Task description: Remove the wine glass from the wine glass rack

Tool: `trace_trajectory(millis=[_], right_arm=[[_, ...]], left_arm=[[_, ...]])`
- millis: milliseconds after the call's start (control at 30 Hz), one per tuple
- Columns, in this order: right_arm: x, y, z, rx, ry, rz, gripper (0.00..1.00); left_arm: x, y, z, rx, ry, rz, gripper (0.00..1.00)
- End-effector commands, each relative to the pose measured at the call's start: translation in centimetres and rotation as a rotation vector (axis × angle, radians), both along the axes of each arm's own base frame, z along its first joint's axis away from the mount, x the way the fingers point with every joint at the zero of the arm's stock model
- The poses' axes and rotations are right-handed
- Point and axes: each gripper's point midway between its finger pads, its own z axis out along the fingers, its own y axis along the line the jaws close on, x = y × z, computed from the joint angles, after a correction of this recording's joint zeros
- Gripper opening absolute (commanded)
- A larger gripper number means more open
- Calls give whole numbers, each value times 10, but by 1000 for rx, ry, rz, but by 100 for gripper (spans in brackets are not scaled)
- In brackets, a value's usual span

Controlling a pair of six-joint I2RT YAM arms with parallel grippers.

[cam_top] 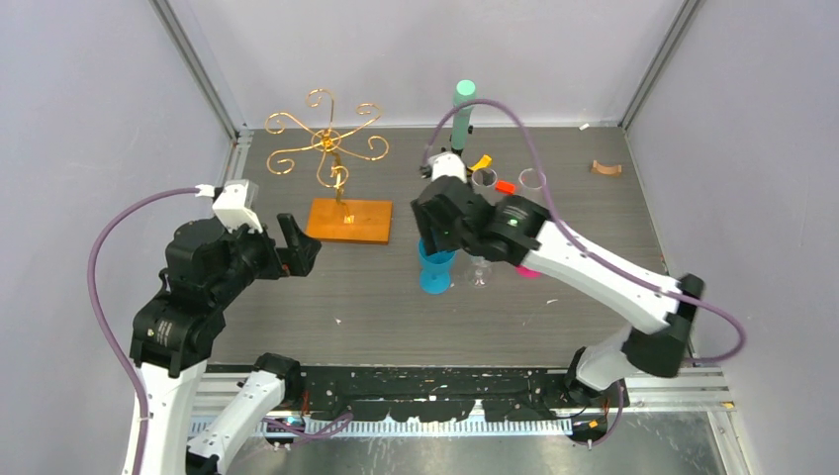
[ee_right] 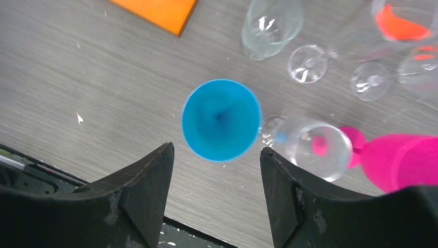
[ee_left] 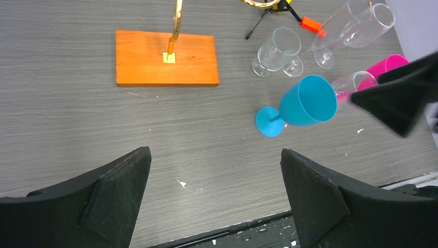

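The wine glass rack (cam_top: 326,143) is a gold wire stand with scroll arms on an orange-brown wooden base (cam_top: 348,220). No glass hangs on its arms in the top view. A blue wine glass (cam_top: 435,269) stands upright on the table, right of the base. My right gripper (cam_top: 436,236) hovers just above it, open. The glass rim (ee_right: 221,120) shows beyond its spread fingers, untouched by them. My left gripper (cam_top: 297,247) is open and empty, left of the base. Its wrist view shows the base (ee_left: 165,59) and the blue glass (ee_left: 304,101) ahead.
Clear glasses (cam_top: 484,178) (cam_top: 532,180) stand behind the right arm, with another clear glass (cam_top: 479,272) and a pink glass (cam_top: 529,269) beside the blue one. A mint-green cylinder on a tripod (cam_top: 463,109) stands at the back. A brown piece (cam_top: 605,168) lies far right.
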Motion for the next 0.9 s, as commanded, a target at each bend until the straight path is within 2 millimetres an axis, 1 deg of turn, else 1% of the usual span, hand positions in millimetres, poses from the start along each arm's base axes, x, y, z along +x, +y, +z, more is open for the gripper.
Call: trace_trajectory(millis=[0, 33, 67, 100, 133, 167, 200, 233, 267, 300, 333, 367, 400, 433, 467, 500, 533, 567, 600, 633, 667, 767, 867], right_arm=[[9, -51, 60, 76, -225, -155, 68], [10, -72, 77, 83, -288, -211, 68], [9, -83, 76, 66, -310, -237, 69], [7, -107, 93, 72, -375, -295, 69], [6, -119, 93, 58, -398, -319, 71], [1, -144, 109, 65, -462, -373, 72], [-1, -155, 108, 52, -484, -395, 76], [-8, -180, 123, 64, -541, -449, 83], [-15, -199, 130, 89, -573, -482, 86], [-19, -215, 136, 73, -609, -529, 90], [-27, -238, 144, 84, -648, -579, 90], [-32, -249, 148, 91, -667, -609, 91], [-41, -272, 155, 113, -701, -666, 92], [-46, -282, 158, 123, -715, -693, 92], [-55, -302, 163, 150, -740, -743, 92], [-59, -310, 163, 160, -750, -764, 93], [-67, -326, 167, 192, -766, -796, 93], [-70, -330, 166, 200, -771, -801, 93], [-75, -340, 169, 227, -782, -806, 93], [-77, -342, 171, 248, -789, -810, 93], [-82, -351, 172, 259, -796, -818, 94], [-89, -364, 177, 303, -808, -836, 94], [-92, -369, 177, 307, -811, -842, 94]], left_arm=[[-5, 12, 3, 16, -48, 49, 100], [-6, 17, 3, 27, -59, 72, 100], [-6, 21, 3, 38, -68, 89, 100], [-8, 24, 3, 46, -78, 102, 100], [-9, 28, 2, 56, -85, 116, 100], [-10, 31, 2, 65, -91, 128, 100], [-11, 34, 2, 72, -96, 138, 100], [-12, 37, 2, 80, -101, 148, 100], [-13, 39, 3, 86, -107, 154, 100], [-14, 41, 3, 91, -113, 159, 100], [-15, 42, 4, 94, -121, 160, 100], [-16, 43, 6, 97, -132, 161, 100], [-17, 44, 7, 103, -141, 162, 100], [-18, 46, 9, 108, -154, 165, 100], [-19, 47, 11, 112, -167, 167, 100], [-20, 49, 12, 118, -178, 175, 100], [-21, 51, 15, 120, -194, 183, 100], [-23, 53, 18, 120, -210, 190, 100], [-24, 55, 21, 121, -227, 195, 100], [-25, 56, 24, 122, -242, 201, 100], [-26, 58, 27, 121, -257, 209, 100], [-29, 63, 34, 125, -288, 227, 100], [-32, 65, 39, 121, -321, 234, 100]])
